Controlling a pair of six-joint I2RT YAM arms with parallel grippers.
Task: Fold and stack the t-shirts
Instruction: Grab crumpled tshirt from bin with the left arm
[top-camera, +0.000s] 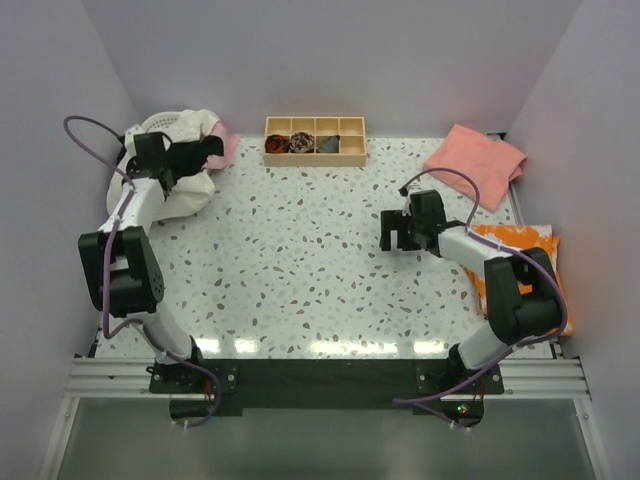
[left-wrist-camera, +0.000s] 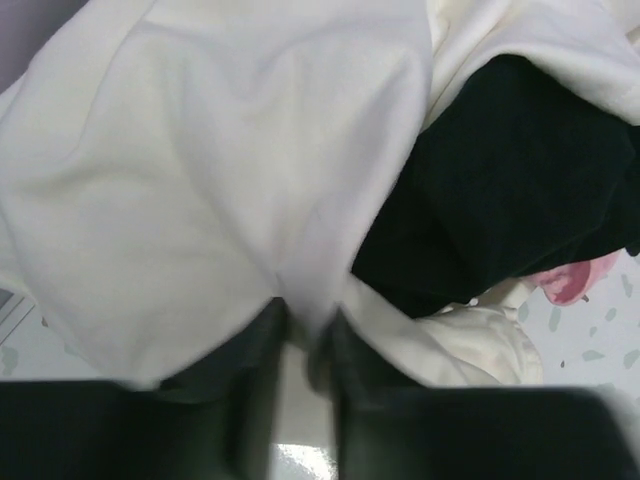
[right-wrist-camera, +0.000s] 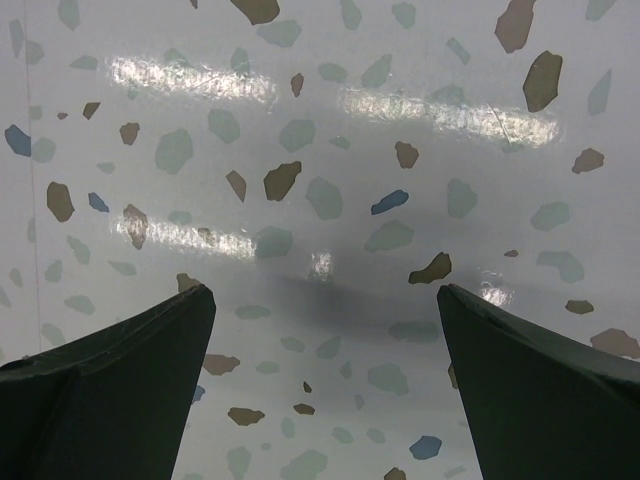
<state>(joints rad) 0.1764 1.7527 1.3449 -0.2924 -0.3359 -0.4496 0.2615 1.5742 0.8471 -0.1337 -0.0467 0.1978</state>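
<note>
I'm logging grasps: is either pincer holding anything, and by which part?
The left pincer is shut on a fold of the cream-white t-shirt; which part of the garment cannot be told. The right pincer is open, holding nothing.

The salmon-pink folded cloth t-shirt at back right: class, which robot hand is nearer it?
Right. The right hand hangs open over the speckled table, just front-left of the salmon-pink t-shirt; the left hand is far across, pinching the cream-white cloth t-shirt.

T-shirts in left pile: three – cream-white t-shirt (left-wrist-camera: 200, 170), black t-shirt (left-wrist-camera: 520, 180), light pink t-shirt (top-camera: 230, 152)
Salmon-pink t-shirt (top-camera: 475, 160): one
Orange patterned cloth (top-camera: 525, 236): one
Wooden compartment tray (top-camera: 315, 158): one
Rolled cloth bundles (top-camera: 302, 143): three
White basket (top-camera: 163, 122): one
Robot arms (top-camera: 125, 255): two
</note>
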